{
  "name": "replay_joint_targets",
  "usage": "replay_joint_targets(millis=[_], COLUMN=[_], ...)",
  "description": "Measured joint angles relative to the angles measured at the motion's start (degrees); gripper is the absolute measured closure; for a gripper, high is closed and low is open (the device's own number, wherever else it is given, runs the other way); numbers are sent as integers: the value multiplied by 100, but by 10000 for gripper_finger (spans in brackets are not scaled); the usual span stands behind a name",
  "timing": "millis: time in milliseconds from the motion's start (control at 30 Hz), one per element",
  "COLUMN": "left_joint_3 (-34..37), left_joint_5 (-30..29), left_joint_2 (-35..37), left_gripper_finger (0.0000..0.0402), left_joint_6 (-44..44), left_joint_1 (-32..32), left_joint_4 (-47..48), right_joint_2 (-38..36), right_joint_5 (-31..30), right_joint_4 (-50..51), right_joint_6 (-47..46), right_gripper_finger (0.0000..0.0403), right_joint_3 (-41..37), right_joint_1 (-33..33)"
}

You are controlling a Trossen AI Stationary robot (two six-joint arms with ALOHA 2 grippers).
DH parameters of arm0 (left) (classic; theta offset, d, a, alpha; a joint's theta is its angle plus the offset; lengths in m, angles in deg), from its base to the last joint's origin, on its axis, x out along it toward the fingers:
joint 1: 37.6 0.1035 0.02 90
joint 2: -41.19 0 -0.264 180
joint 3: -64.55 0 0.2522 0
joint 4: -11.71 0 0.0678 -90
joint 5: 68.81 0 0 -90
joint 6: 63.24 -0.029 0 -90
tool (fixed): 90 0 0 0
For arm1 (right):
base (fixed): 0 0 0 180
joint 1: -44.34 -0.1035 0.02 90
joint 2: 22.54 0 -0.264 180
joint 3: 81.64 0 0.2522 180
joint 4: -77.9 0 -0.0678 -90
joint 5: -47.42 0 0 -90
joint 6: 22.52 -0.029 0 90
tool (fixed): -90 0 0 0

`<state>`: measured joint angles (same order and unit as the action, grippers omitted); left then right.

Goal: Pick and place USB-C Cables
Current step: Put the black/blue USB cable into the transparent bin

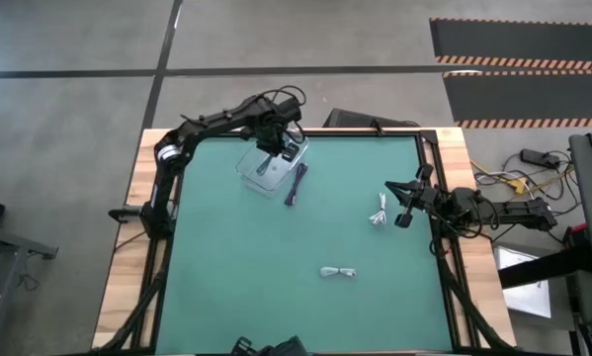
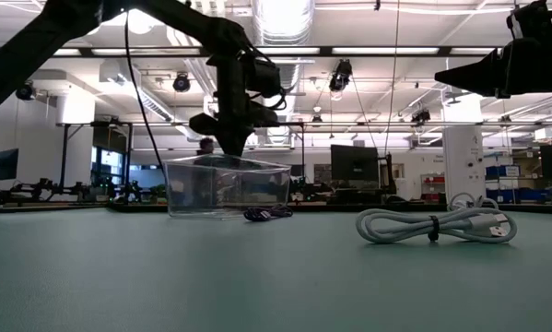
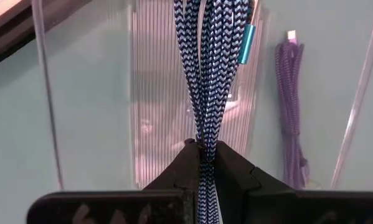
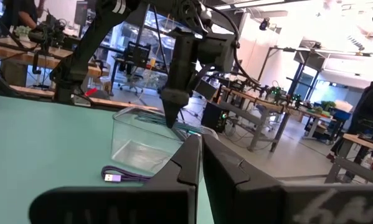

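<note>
So, progress check: none of the four cables looks settled in the clear plastic box [image 1: 264,170] yet, as far as I can tell. In the high view that box sits at upper centre-left of the green counter [image 1: 276,257], and the left claw [image 1: 276,148] hangs right over it, pinching a blue-and-white braided cable bundle [image 3: 206,74]. The left wrist view shows the fingers pressed onto the braid, with the loops dangling down toward the ribbed floor of the box, so I'd call this one mid-drop: over or inside the box, not yet let go.

What's left: the dark purple bundled cable [image 1: 296,185] lies on the counter just beside the box, on its right side in the high view, outside the wall. One white bundled cable [image 1: 380,211] sits right of centre, just beside the right claw [image 1: 402,203], and the other white bundled cable [image 1: 338,272] lies lower centre, well apart from both arms.

The right claw is pressed together, holding nothing and hovering at the right edge of the counter. My guess is about three and a bit cables still to go.
</note>
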<state>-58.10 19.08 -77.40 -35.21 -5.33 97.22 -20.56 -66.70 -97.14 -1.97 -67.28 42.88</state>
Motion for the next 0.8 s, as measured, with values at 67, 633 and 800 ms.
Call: replay_joint_targets(millis=[67, 633, 800], left_joint_3=[111, 770, 831], left_joint_5=[-1, -4, -4], left_joint_2=[0, -2, -2], left_gripper_finger=[389, 389, 389], left_joint_6=[-27, -53, -50], left_joint_1=[2, 2, 2], left_joint_4=[-48, -602, -728], right_joint_2=[0, 0, 0], right_joint_5=[-1, -2, -2], right_joint_4=[0, 3, 2], right_joint_6=[2, 2, 2], right_gripper_finger=[394, 394, 394], right_joint_3=[-1, -2, -2], right_joint_1=[-2, 0, 0])
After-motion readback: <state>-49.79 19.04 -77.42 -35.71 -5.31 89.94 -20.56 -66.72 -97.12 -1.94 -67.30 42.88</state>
